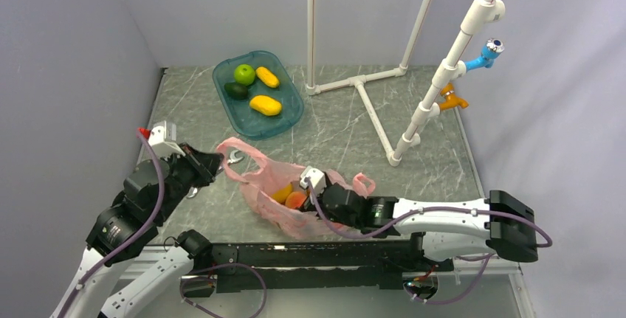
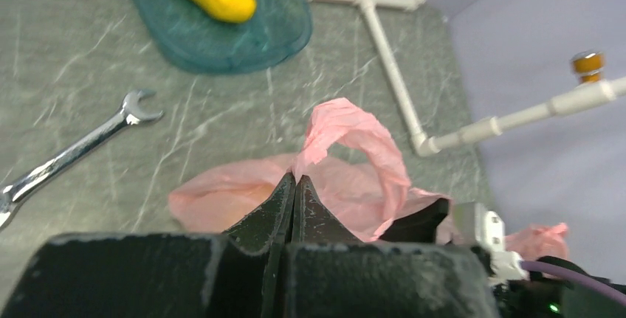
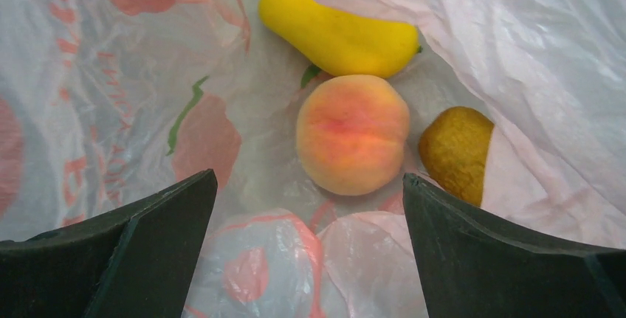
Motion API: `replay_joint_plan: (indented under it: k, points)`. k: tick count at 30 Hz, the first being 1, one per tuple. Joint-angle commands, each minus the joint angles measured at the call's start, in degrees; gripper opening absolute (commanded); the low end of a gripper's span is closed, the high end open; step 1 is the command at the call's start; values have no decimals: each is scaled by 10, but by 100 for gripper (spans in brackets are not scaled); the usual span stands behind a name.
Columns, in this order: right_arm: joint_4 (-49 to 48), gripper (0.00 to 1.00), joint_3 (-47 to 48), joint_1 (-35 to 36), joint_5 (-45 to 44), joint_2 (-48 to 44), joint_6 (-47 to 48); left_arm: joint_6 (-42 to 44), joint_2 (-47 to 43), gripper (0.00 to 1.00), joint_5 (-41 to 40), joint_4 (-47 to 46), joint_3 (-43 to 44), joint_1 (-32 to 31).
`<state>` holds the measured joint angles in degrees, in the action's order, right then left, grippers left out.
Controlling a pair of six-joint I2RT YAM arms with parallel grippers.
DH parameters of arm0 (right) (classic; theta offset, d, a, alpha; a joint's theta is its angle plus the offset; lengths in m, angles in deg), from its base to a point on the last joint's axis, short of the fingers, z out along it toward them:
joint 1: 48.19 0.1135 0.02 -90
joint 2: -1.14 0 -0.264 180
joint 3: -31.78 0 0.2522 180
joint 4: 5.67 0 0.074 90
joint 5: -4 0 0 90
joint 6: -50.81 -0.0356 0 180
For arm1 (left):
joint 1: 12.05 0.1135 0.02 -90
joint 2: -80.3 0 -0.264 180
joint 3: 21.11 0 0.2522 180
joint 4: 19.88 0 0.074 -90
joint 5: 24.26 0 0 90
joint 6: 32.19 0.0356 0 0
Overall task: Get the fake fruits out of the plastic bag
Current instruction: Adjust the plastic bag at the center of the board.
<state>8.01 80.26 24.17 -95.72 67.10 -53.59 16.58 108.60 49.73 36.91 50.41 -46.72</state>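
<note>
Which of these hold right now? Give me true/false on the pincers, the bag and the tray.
1. The right pincer is open above the peach inside the pink bag. True.
2. The left pincer is open, clear of the bag. False: it is shut on a bag handle.
3. The teal tray holds one fruit. False: a green apple and three others lie in it.
4. A wrench lies outside the bag. True.

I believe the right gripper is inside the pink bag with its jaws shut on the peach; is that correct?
Not quite. The right gripper is inside the pink bag, but its jaws stand wide open, with the peach lying untouched just ahead between them. The right wrist view shows this.
</note>
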Motion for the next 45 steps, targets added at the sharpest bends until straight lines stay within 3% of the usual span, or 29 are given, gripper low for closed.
replay_joint_plan:
  k: [1,3,6,7,9,11,15,22,24,27,32,38,45]
  points:
    - [-121,100,-2,55,-106,44,-1,-4,-38,2,14,71,-26,2]
    - [-108,100,30,61,-147,91,-13,4,-56,19,50,90,-28,2]
    - [-91,99,70,64,-199,136,-28,8,-80,64,100,110,-6,3]
    - [-91,99,76,64,-210,141,-30,10,-87,74,121,107,9,2]
    - [-99,99,79,64,-227,143,-29,24,-91,85,175,87,50,2]
    - [-109,99,78,64,-221,139,-23,35,-78,88,224,77,100,2]
    - [-129,97,68,64,-192,118,-26,29,-37,89,336,42,149,3]
    - [-132,92,48,63,-197,82,-64,-69,6,74,558,-229,21,2]
    - [-145,84,35,63,-189,62,-66,-54,20,71,583,-234,-1,2]
    - [-163,64,13,63,-178,42,-67,16,37,68,516,-157,-5,1]
    - [-157,40,1,63,-179,33,-77,120,99,42,396,-47,6,-14]
    - [-152,36,-15,63,-173,19,-88,177,137,43,326,-41,-11,-110]
    - [-156,32,-20,63,-168,14,-91,213,239,37,174,18,21,-196]
